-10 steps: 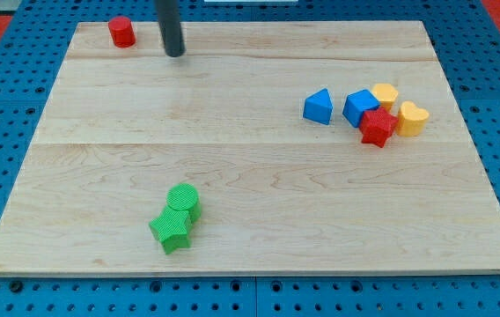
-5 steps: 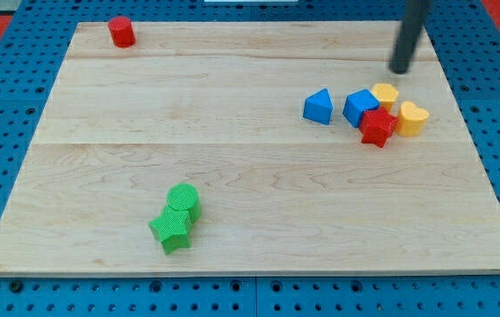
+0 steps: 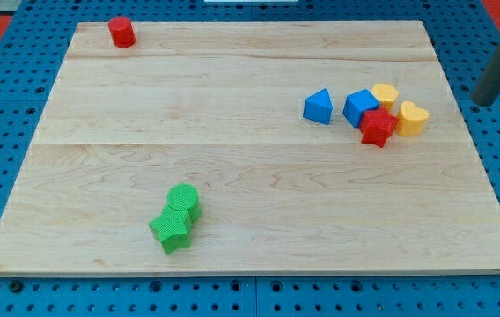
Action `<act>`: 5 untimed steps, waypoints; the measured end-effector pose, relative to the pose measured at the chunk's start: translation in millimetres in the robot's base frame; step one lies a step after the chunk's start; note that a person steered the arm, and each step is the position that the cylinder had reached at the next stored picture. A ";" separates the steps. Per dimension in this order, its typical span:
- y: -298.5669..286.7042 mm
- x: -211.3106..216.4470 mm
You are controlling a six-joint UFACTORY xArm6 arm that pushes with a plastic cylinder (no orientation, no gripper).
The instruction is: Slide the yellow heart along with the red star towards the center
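The yellow heart [image 3: 412, 117] lies at the right of the wooden board [image 3: 250, 176], touching the red star [image 3: 377, 127] on its left. A second yellow block [image 3: 385, 94] and a blue cube [image 3: 360, 106] sit just above the star. A blue triangular block [image 3: 319, 106] lies left of them. My tip [image 3: 483, 99] is off the board's right edge, to the right of and slightly above the yellow heart, touching no block.
A red cylinder [image 3: 121, 32] stands at the board's top left corner. A green cylinder [image 3: 183, 200] and a green star [image 3: 171, 229] sit together at the lower left. Blue pegboard [image 3: 496, 176] surrounds the board.
My tip has swept from the top left of the board across to the right and now sits past the right edge. No block has moved.
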State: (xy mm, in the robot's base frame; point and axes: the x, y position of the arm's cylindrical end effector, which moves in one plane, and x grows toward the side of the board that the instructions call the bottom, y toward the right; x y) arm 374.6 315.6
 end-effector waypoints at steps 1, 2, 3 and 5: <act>-24.8 0.2; -27.6 13.6; -56.1 24.8; -89.2 50.3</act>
